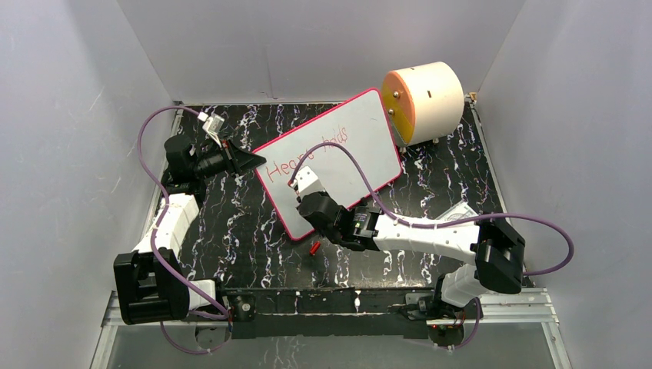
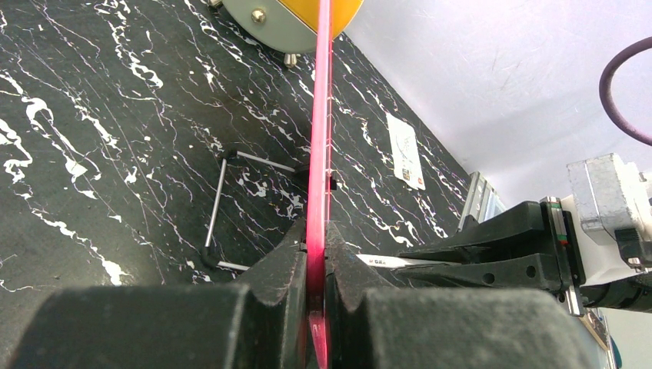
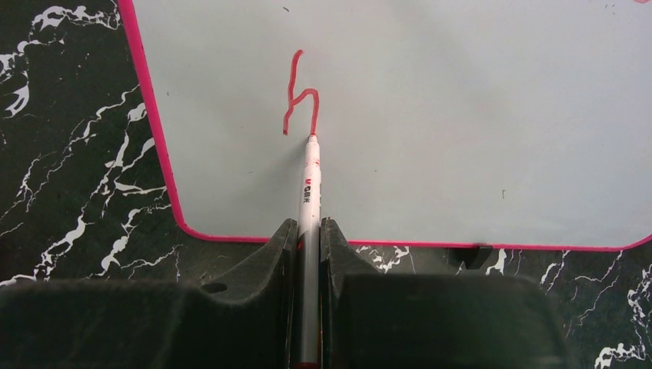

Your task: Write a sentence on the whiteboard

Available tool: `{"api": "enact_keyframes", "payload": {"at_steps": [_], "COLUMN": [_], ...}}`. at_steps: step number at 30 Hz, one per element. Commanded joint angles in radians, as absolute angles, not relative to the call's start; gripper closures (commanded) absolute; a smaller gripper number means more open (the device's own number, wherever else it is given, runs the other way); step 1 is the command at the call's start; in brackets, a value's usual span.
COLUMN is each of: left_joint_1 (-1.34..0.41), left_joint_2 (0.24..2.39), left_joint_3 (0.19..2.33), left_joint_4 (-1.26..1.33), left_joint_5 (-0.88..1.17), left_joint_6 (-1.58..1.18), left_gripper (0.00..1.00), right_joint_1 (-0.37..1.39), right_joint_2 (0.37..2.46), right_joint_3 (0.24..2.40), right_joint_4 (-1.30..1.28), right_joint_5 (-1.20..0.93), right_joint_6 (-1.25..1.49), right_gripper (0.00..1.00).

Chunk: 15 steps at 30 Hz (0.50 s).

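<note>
The whiteboard (image 1: 367, 146) with a pink-red rim leans tilted on the black marble table. The sentence (image 1: 306, 156) is red slanted lettering on it; I read "Heart" and "holds". My left gripper (image 1: 250, 162) is shut on the board's left edge, and the rim (image 2: 319, 138) shows edge-on between its jaws (image 2: 317, 257). My right gripper (image 1: 304, 187) is shut on a white marker (image 3: 310, 188). The marker's tip touches the board (image 3: 461, 115) at the foot of a fresh red h-shaped stroke (image 3: 300, 96), near the board's lower left corner.
A cream cylinder with an orange face (image 1: 424, 100) stands behind the board's right end. A red marker cap (image 1: 314, 247) lies on the table below the board. A wire stand (image 2: 231, 207) sits under the board. A paper card (image 1: 461, 211) lies at right.
</note>
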<state>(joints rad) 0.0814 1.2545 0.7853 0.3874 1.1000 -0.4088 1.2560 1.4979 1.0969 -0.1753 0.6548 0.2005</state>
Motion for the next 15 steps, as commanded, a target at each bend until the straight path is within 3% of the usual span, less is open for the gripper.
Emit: {"api": "enact_keyframes", "payload": {"at_steps": [1,15], "left_joint_1": [0.074,0.074], "left_joint_2": [1.233,1.234], "left_joint_3": [0.790,0.790], "left_joint_4": [0.341,0.340], "left_joint_5": [1.110,1.110], "left_joint_6": [-0.367,-0.368], "left_gripper": [1.00,1.00], "right_joint_1": [1.248,1.236], "right_joint_2": [1.500,1.417], "right_joint_3": [1.117,1.064], "right_joint_4": [-0.174,-0.082], "right_joint_5": [0.673,0.736], "right_joint_6": [0.223,0.188], "right_gripper": [1.00,1.00]}}
